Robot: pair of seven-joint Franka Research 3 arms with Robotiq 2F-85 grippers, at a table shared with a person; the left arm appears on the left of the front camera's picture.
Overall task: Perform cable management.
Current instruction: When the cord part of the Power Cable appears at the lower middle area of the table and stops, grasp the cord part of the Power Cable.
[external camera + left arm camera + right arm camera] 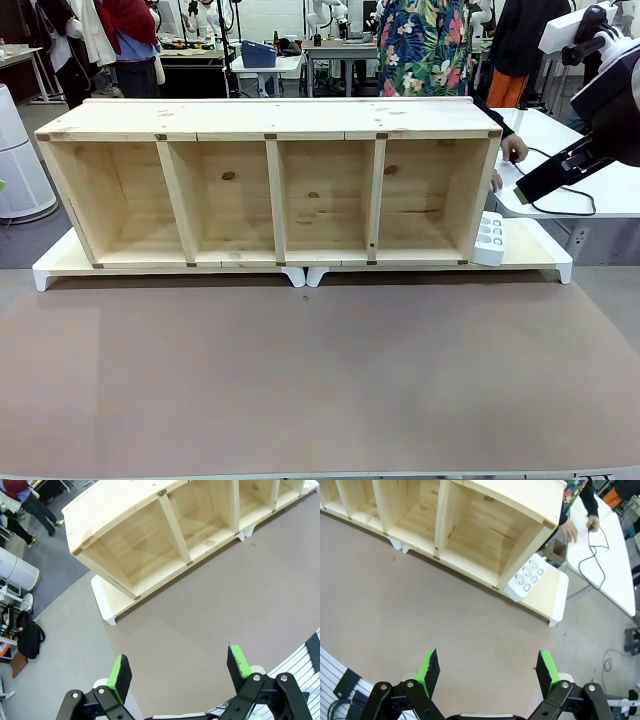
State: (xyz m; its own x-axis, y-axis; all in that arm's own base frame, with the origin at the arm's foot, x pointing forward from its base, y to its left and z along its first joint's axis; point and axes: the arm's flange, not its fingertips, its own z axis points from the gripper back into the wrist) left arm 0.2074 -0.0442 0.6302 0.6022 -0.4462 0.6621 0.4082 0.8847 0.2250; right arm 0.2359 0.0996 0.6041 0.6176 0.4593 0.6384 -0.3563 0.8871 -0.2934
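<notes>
The cable (598, 560) is a thin black cord lying in loose waves on the white side table (620, 580), to the right of the wooden shelf (270, 120). A person's hand (592, 524) holds its far end, and the other hand (568, 530) rests near the shelf's corner. From the front, the cable (562, 208) runs from that hand (514, 148) across the side table. My right gripper (487, 669) hangs open and empty high over the brown table, well short of the cable; its tip (524, 190) shows at the right. My left gripper (179, 667) is open and empty too.
A white multi-socket power block (489, 238) lies on the white base board (540, 255) beside the shelf's right end. The brown tabletop (320, 380) spreads in front. A white cylinder (15, 160) stands on the floor at left. People stand behind the shelf.
</notes>
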